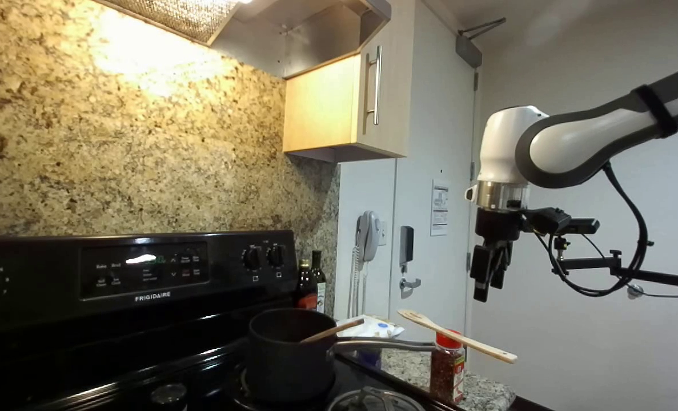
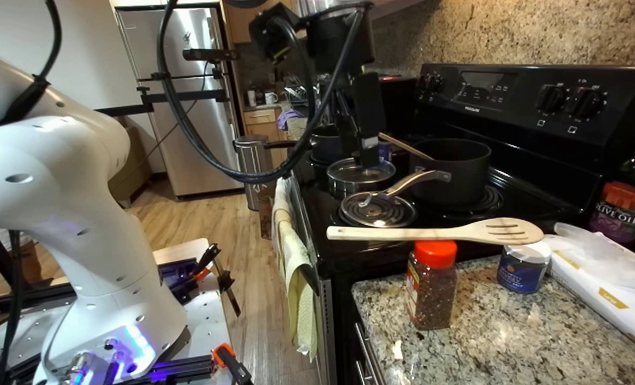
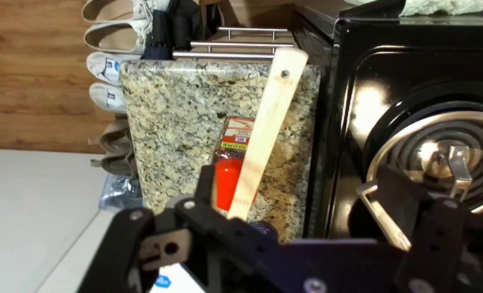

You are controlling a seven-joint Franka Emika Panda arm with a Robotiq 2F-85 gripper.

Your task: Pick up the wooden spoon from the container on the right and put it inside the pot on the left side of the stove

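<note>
The pale wooden spoon, with a slotted head, lies across the red cap of a spice bottle (image 2: 429,299) in both exterior views (image 1: 478,345) (image 2: 403,233). Its handle shows in the wrist view (image 3: 265,130); its head is hidden behind the gripper there. The dark pot (image 1: 290,365) stands on the stove (image 1: 144,265) and also shows in an exterior view (image 2: 453,176). A separate wooden stick (image 1: 336,330) leans over its rim. My gripper (image 1: 489,282) points down, empty and apart from the spoon, above it. Its fingers are wide apart in the wrist view (image 3: 302,179).
The pot's metal handle (image 2: 411,181) sticks out toward the counter. A glass-lidded pan (image 2: 352,184) stands near it. A blue jar (image 2: 520,272), a white box (image 2: 590,289) and an oil bottle (image 2: 619,211) stand on the counter. A cabinet (image 1: 321,111) hangs above.
</note>
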